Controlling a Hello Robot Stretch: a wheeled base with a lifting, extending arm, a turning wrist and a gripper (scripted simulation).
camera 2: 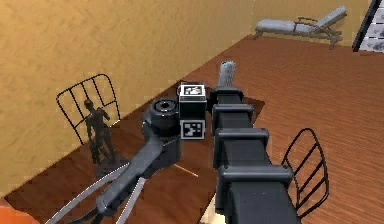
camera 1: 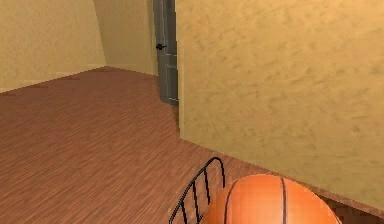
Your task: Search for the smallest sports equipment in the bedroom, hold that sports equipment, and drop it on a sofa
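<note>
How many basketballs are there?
1. The basketball shows at the forward view's bottom edge, right of a black wire frame. Others could be hidden behind the wall.

At five o'clock the round orange ball (camera 1: 265, 200) is showing black lines; my dark square arm bar (camera 2: 240, 160) is wearing black-marked white squares (camera 2: 193, 128).

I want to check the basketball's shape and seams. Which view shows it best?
The forward view: the basketball sits at the bottom edge, its orange top and dark seams plain, the lower part cut off. The arm side view catches an orange sliver in its bottom left corner, probably the same ball.
</note>
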